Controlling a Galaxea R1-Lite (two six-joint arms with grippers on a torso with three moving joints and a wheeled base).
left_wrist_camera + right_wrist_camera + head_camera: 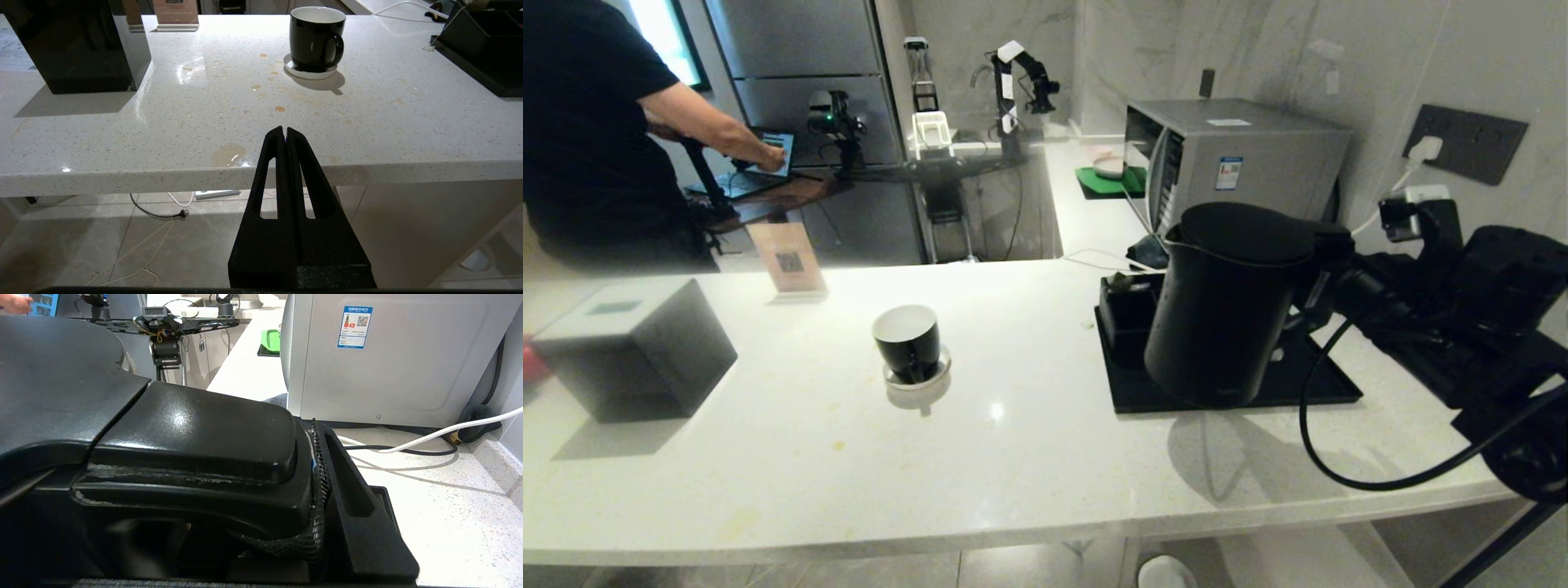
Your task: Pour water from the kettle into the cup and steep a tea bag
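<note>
The matte black kettle [1225,302] is upright over the black tray [1331,384] at the right of the counter. I cannot tell whether its bottom rests there. My right gripper [1327,257] is shut on the kettle's handle [196,437]; one finger [351,490] presses the handle's side and the other is hidden behind it. The black cup [907,341] with its white inside stands on a small white coaster mid-counter, also in the left wrist view [315,36]. My left gripper [284,131] is shut and empty, pointing level at the counter's front edge. The tea bag is out of view.
A black cube box [637,347] sits at the counter's left, a sign card [788,260] behind the cup, a microwave [1241,155] behind the kettle. A black cable [1339,465] loops over the counter's right front. Spill marks [229,154] dot the counter. A person [588,131] stands far left.
</note>
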